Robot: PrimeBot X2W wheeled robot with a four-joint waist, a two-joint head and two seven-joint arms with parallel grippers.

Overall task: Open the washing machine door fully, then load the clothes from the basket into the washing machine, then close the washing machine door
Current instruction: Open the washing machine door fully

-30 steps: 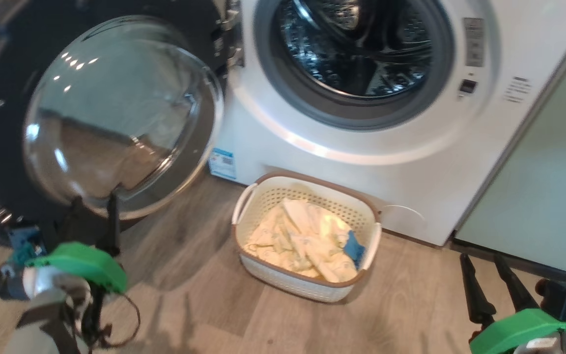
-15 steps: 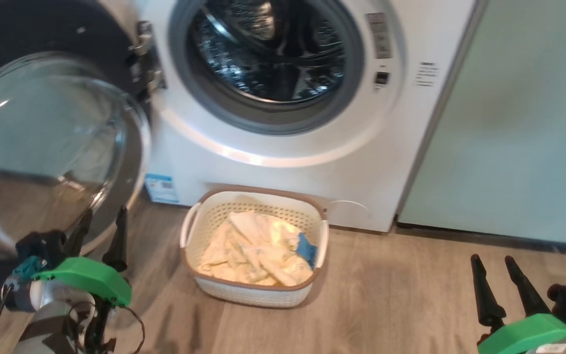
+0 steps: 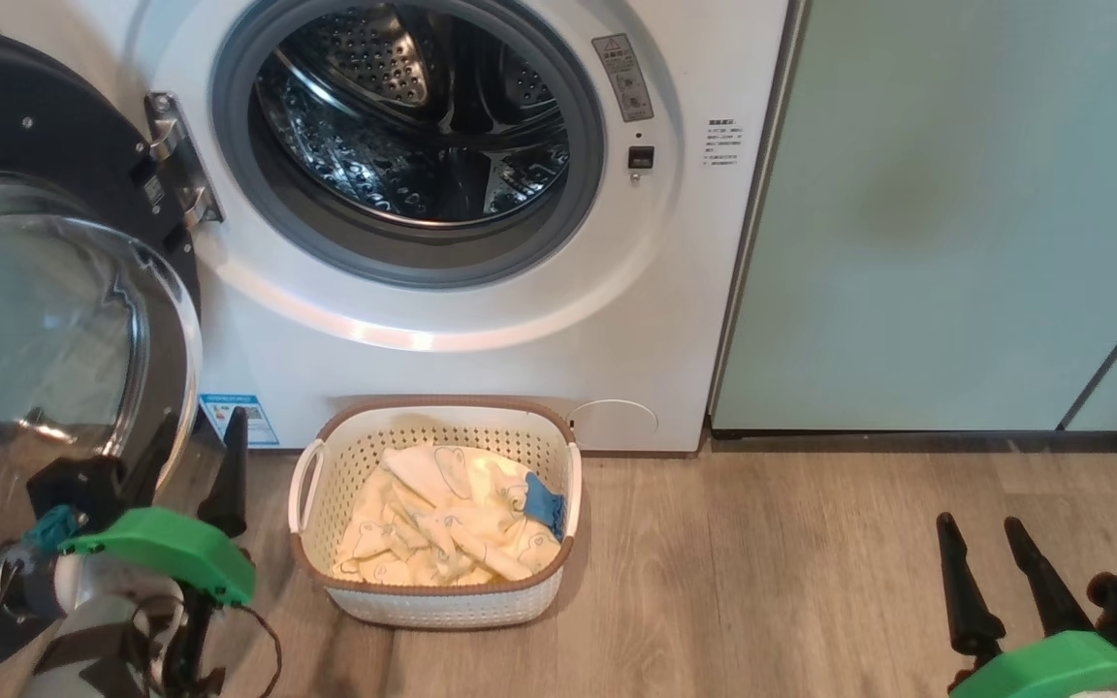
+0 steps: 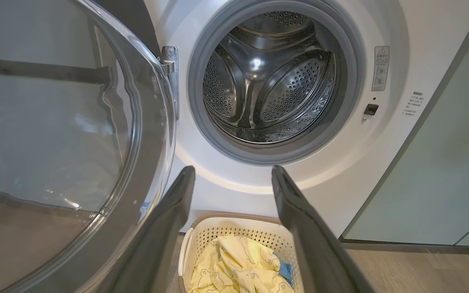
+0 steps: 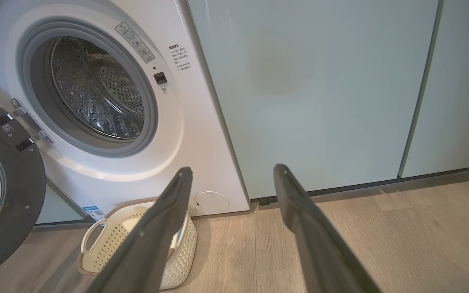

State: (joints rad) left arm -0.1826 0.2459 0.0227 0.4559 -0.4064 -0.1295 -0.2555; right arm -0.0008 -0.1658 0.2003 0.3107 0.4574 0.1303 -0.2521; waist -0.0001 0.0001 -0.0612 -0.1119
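Likely soft and light: pinch a raised fold of the clothes (image 3: 442,528), lower centre, with wide-spread, empty left jaws.

The head camera is swinging toward the robot's right and levelling out, so the whole scene is sliding left past both sets of fingers. The washing machine door (image 3: 54,126), whose glass was sitting beyond the left gripper (image 3: 202,419) fingertips, is drifting off to their left. The basket (image 3: 432,402) is closing in just right of them and ending up farther left of the right gripper (image 3: 979,523), while teal cabinets (image 3: 908,242) are spreading beyond its fingertips.
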